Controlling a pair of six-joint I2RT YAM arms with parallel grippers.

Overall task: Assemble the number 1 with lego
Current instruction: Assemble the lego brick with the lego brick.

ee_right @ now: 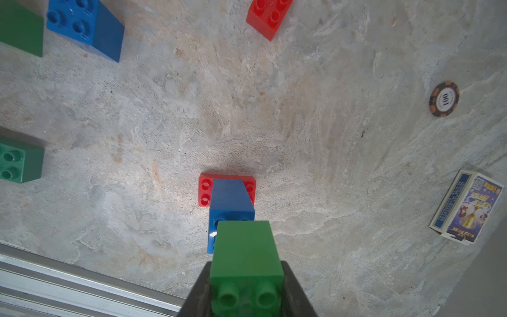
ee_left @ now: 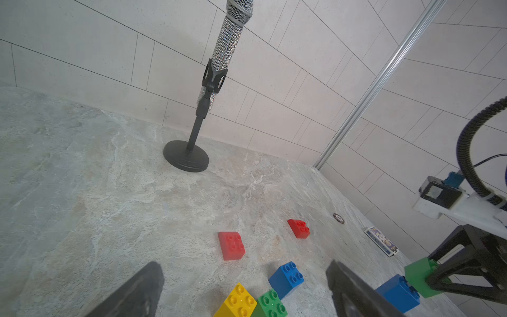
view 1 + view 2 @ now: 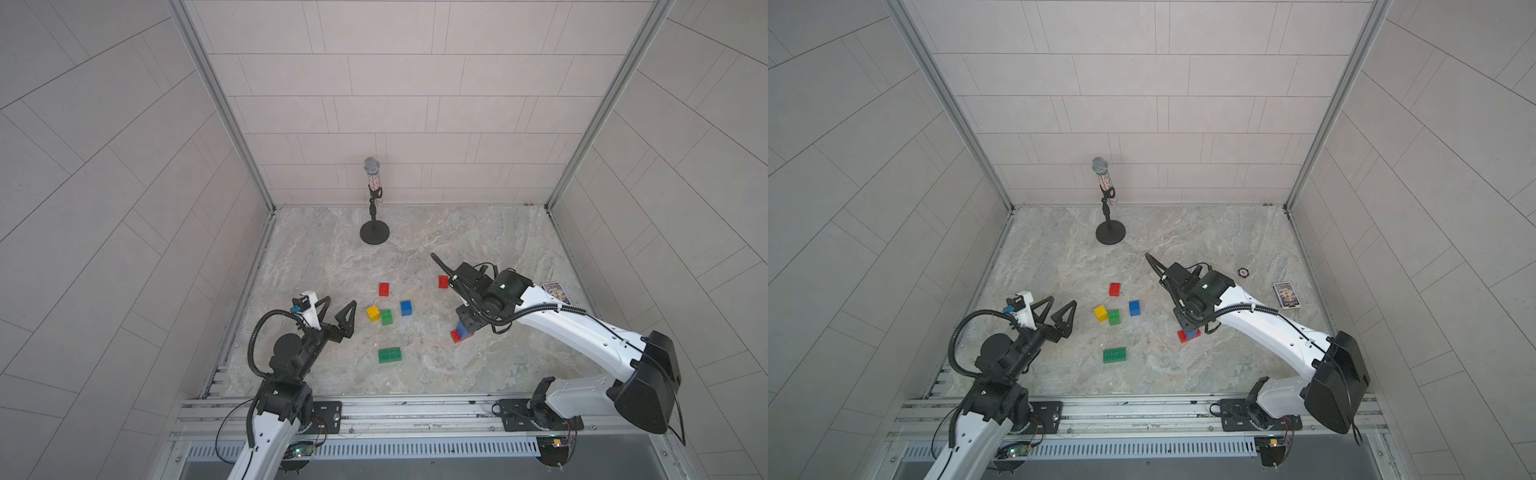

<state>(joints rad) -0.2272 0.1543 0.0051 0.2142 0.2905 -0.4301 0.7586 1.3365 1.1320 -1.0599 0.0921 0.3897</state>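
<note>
Lego green brick clenched in right tool, poised on blue brick over long red brick at right of desk, not visibly pressed home; left tool released, empty; likely light, stiff, slick-walled, so pinch flat opposite walls below studs.

Top squarish studded plastic brick: showing green.
Middle squarish studded plastic brick: showing blue.
Bottom studded plastic brick: showing red.
Flat stone-look tabletop: showing grey, veining beige.
Round plastic poker chip: showing orange-striped dark rim, white centre.
Small cardboard box: showing blue, purple, yellow print.
Slim glittery microphone: sparkling silver.
</note>
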